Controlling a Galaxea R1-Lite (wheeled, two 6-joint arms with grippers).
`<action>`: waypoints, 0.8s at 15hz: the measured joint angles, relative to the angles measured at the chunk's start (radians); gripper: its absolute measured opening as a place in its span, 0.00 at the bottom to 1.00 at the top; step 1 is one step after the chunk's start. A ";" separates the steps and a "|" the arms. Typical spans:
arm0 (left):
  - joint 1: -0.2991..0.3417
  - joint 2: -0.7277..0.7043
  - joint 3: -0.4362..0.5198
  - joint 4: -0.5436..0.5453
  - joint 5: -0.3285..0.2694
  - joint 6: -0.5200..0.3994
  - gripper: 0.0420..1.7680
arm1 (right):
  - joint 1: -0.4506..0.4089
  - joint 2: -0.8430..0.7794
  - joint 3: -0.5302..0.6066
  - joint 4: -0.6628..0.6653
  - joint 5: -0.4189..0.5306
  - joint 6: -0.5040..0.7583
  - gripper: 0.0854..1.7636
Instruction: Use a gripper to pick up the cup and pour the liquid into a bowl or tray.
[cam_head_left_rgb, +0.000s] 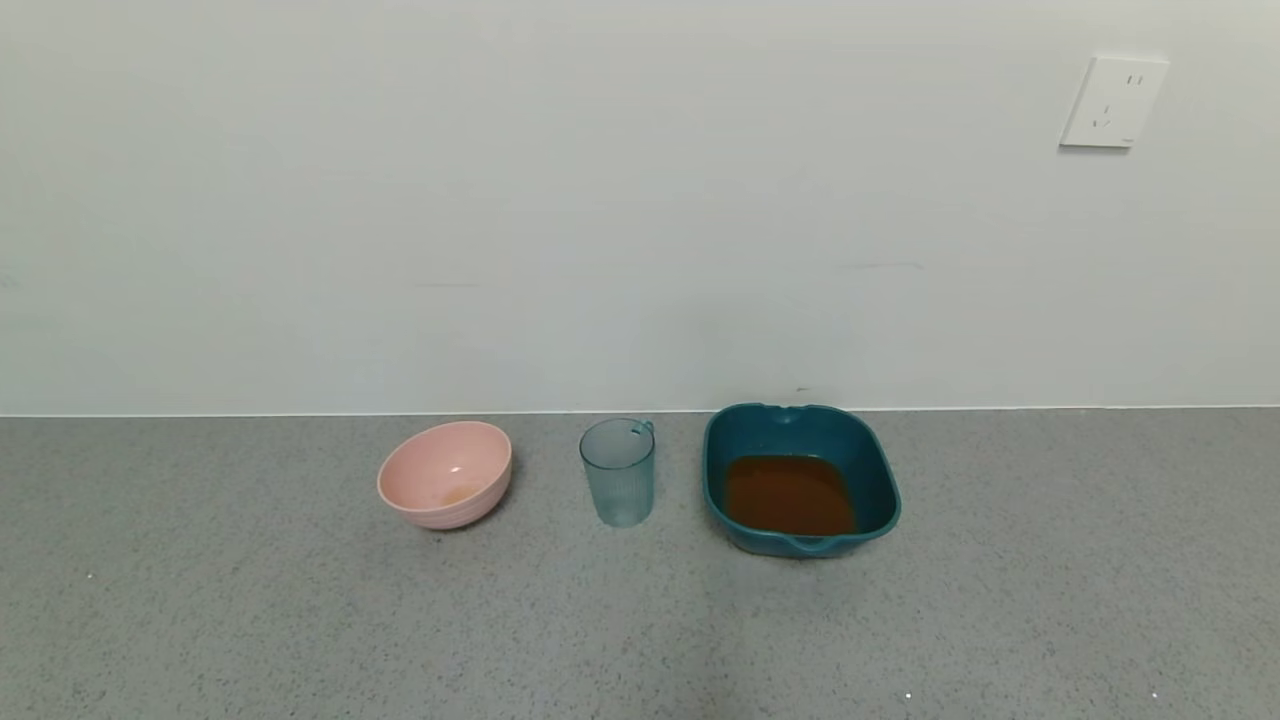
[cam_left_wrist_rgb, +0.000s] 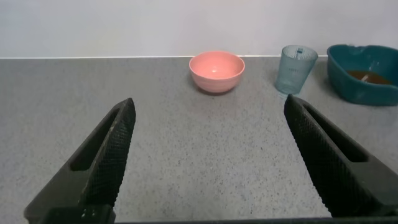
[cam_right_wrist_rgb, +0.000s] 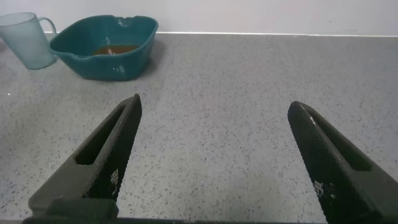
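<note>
The pale blue-green ribbed cup (cam_head_left_rgb: 618, 472) stands upright and looks empty, between a pink bowl and the dark teal dish (cam_head_left_rgb: 800, 480). The reddish-brown liquid (cam_head_left_rgb: 789, 495) lies in the teal dish. Neither gripper shows in the head view. My left gripper (cam_left_wrist_rgb: 210, 106) is open and empty, well back from the cup (cam_left_wrist_rgb: 296, 68) and the dish (cam_left_wrist_rgb: 367, 74). My right gripper (cam_right_wrist_rgb: 214, 102) is open and empty, well back from the dish (cam_right_wrist_rgb: 106, 50) with its liquid (cam_right_wrist_rgb: 115, 48) and the cup (cam_right_wrist_rgb: 28, 40).
A round pink bowl (cam_head_left_rgb: 445, 473) sits left of the cup, with a faint trace at its bottom; it also shows in the left wrist view (cam_left_wrist_rgb: 216, 70). The grey speckled counter (cam_head_left_rgb: 640, 620) ends at a white wall with a socket (cam_head_left_rgb: 1112, 102).
</note>
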 joint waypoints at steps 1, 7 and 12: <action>0.001 -0.026 0.045 -0.024 -0.004 -0.011 0.97 | 0.000 0.000 0.000 0.000 0.000 0.000 0.97; 0.001 -0.083 0.261 -0.224 -0.019 -0.062 0.97 | 0.000 0.000 0.000 0.000 0.000 0.000 0.97; 0.002 -0.086 0.367 -0.259 -0.035 -0.059 0.97 | 0.000 0.000 0.000 0.000 0.000 0.000 0.97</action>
